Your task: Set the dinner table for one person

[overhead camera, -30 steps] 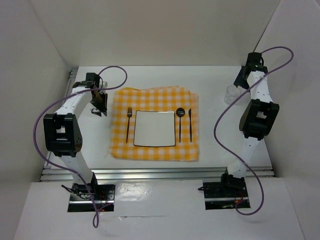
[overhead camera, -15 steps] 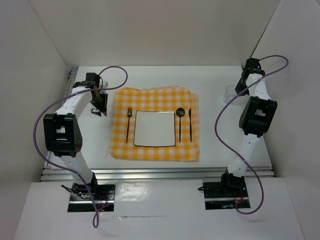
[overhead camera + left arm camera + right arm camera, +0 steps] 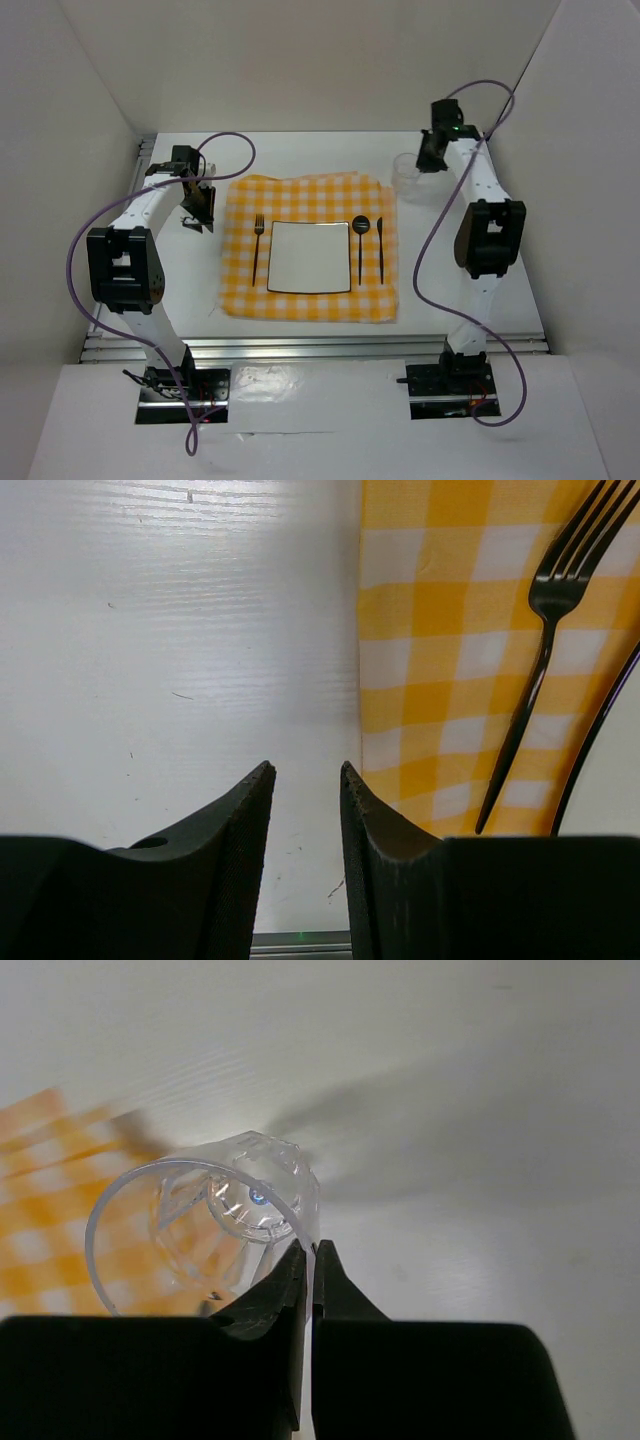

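White square plate (image 3: 310, 256), fork (image 3: 257, 248), spoon (image 3: 360, 245) and knife (image 3: 380, 250) lie on the checked cloth (image 3: 310, 303); only the clear glass (image 3: 200, 1230), its rim pinched by the right gripper (image 3: 308, 1260) beyond the cloth's far-right corner, is yet to be placed.

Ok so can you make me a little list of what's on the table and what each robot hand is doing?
table: white tabletop
cloth: yellow-and-white checked, in the middle
plate: white, square, on the cloth
fork: left of the plate
spoon: right of the plate
knife: right of the spoon
cup: clear, near the cloth's far right corner
right gripper: shut on the cup's wall
left gripper: open, holding nothing, beside the cloth's left edge
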